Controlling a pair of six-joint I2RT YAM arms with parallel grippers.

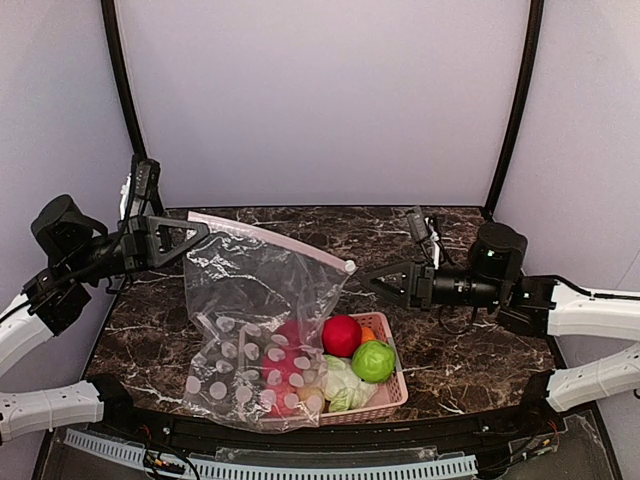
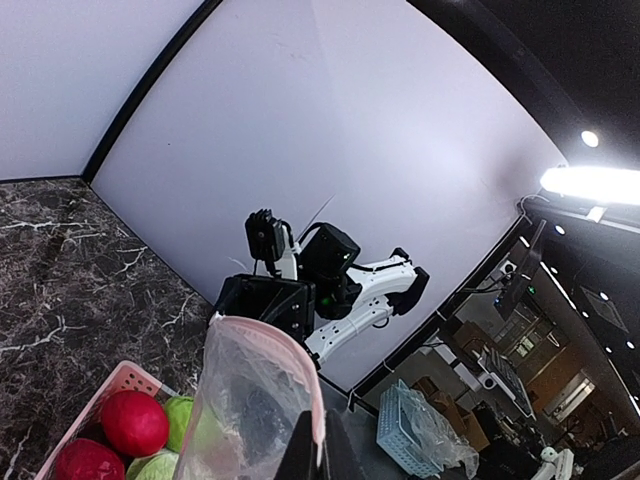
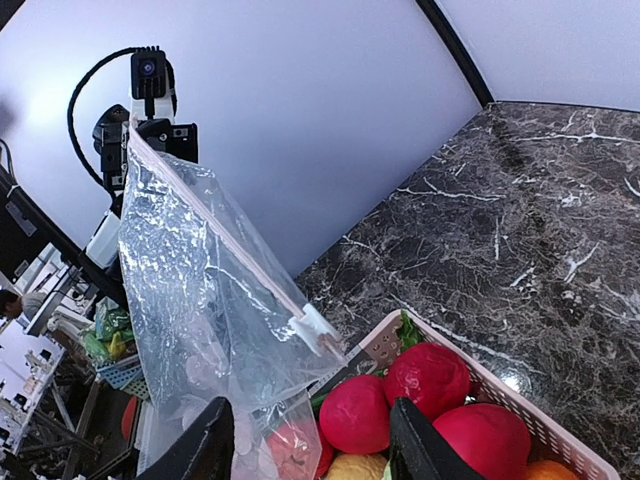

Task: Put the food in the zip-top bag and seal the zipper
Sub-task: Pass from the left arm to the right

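Top external view: pinches zip-top bag [image 1: 250, 290] by zipper [image 1: 270, 240] left end in closed left gripper [image 1: 200, 228], hung above food [image 1: 342, 335]; poises right gripper [image 1: 362, 280] spread, empty, near right end, probably for opening.

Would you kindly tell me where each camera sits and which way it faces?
Top external: above and behind the bases, looking down on the table; both arms show, left gripper and right gripper either side of the zip-top bag.
Left wrist: on the left arm, facing across to the right arm; its own fingers pinch the bag's edge.
Right wrist: on the right arm, facing the left arm; its own fingers show spread.
Shared: both wrist views show the zipper and the basket of food.
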